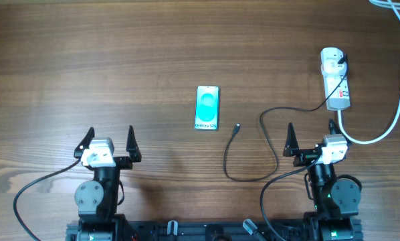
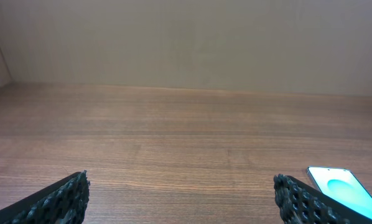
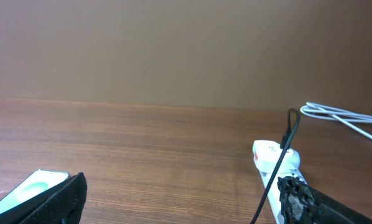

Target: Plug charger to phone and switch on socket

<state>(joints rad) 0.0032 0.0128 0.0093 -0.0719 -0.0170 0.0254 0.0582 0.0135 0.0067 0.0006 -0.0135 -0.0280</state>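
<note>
The phone (image 1: 207, 107) lies flat mid-table with its teal screen up; it also shows in the left wrist view (image 2: 344, 190) and the right wrist view (image 3: 27, 190). The charger, a thin black cable (image 1: 270, 144), loops from the socket to a small loose plug (image 1: 236, 128) right of the phone. The socket (image 1: 335, 79), a white power strip with red markings, lies at the far right, also in the right wrist view (image 3: 274, 163). My left gripper (image 1: 108, 142) is open and empty, near-left of the phone. My right gripper (image 1: 312, 139) is open and empty, near the socket.
A thicker white cable (image 1: 387, 130) runs from the socket's near end and curves off the table's far right corner; it also shows in the right wrist view (image 3: 341, 115). A plain wall backs the wooden table.
</note>
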